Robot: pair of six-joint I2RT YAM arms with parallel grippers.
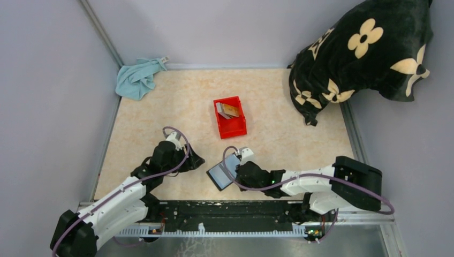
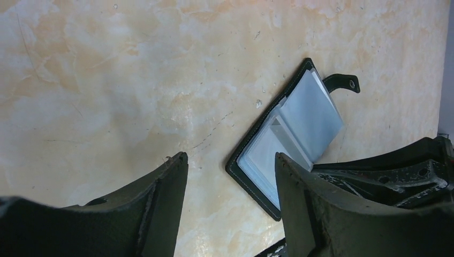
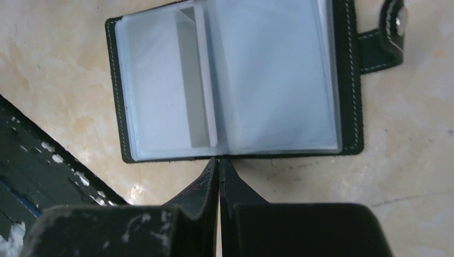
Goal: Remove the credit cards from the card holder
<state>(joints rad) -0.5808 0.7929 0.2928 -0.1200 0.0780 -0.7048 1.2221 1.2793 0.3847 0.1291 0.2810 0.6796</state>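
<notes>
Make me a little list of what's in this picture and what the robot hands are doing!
card holder: open, lying flat on the table between the two grippers
cards: in the red bin
left gripper: open, empty, beside the card holder
right gripper: shut, tips at the card holder's edge
cloth: blue, far left corner
pillow: black with flowers, far right corner

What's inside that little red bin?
A small pile of credit cards, tan and grey, at the red bin's far end. Any cards beneath the top ones are hidden.
</notes>
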